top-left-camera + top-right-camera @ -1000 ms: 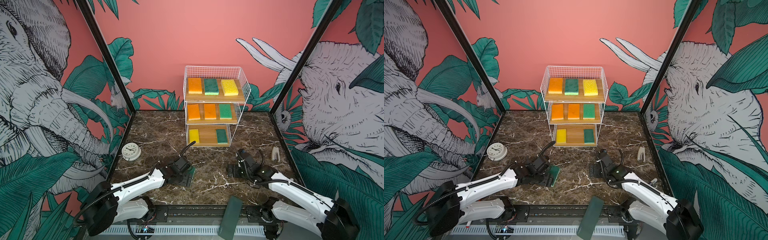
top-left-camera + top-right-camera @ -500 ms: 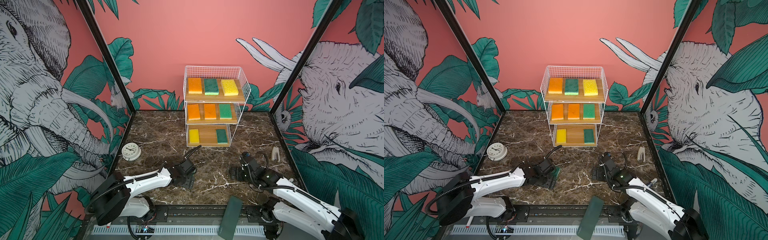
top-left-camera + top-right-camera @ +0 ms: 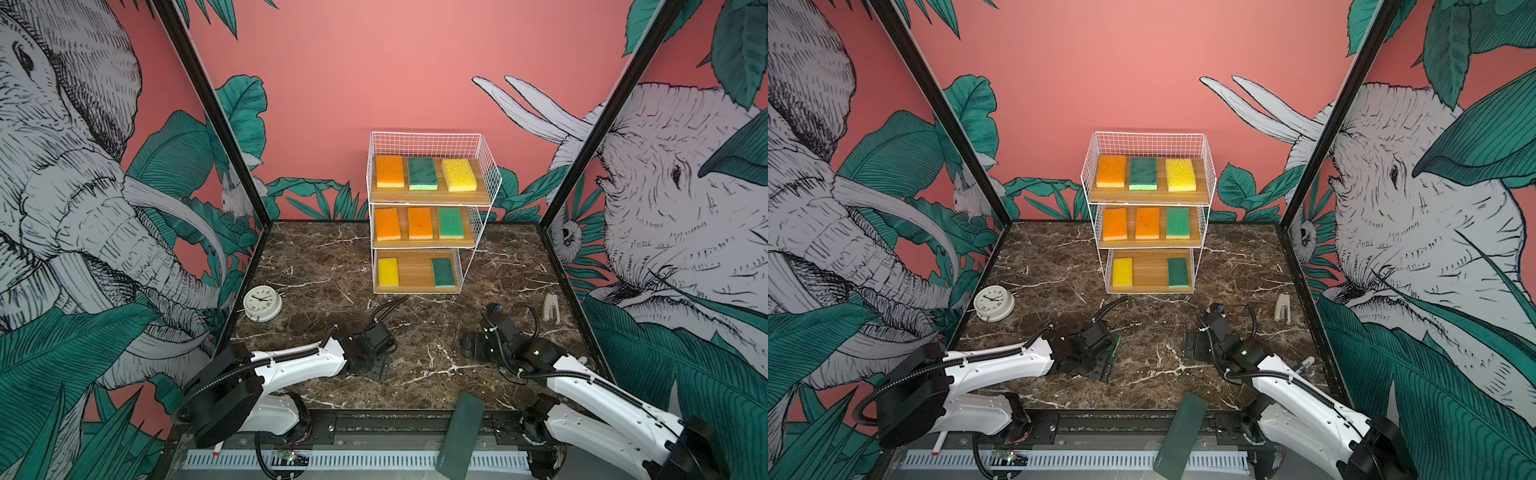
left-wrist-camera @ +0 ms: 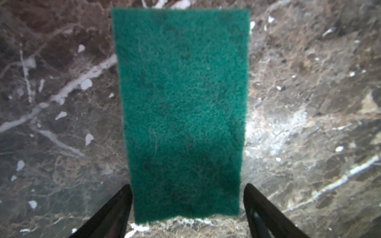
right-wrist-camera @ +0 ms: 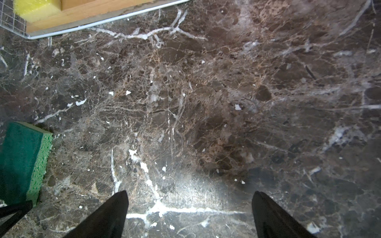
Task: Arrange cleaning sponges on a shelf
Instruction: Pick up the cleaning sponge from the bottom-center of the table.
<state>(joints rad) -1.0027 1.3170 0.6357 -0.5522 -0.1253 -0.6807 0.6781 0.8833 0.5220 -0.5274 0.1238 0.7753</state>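
Note:
One green sponge (image 4: 181,107) lies flat on the marble, scouring face up. My left gripper (image 4: 187,185) is open, a finger on each side of its near end. In a top view only a green sliver of this sponge (image 3: 1116,343) shows beside the left gripper (image 3: 1100,365). The shelf (image 3: 430,197) stands at the back. It holds three sponges on the top tier, three on the middle, and a yellow sponge (image 3: 387,272) and a green sponge (image 3: 443,272) at the bottom tier's two ends. My right gripper (image 5: 189,192) is open over bare marble.
A white clock (image 3: 262,303) sits at the left and a stapler (image 3: 551,306) at the right. A long dark slab (image 3: 461,436) leans over the front rail, and a marker (image 3: 1306,363) lies near the right arm. The shelf's lower corner (image 5: 82,14) shows in the right wrist view.
The left gripper has come down low over the green sponge, which now lies almost hidden beneath it. The right arm has drawn slightly right and nearer the front.

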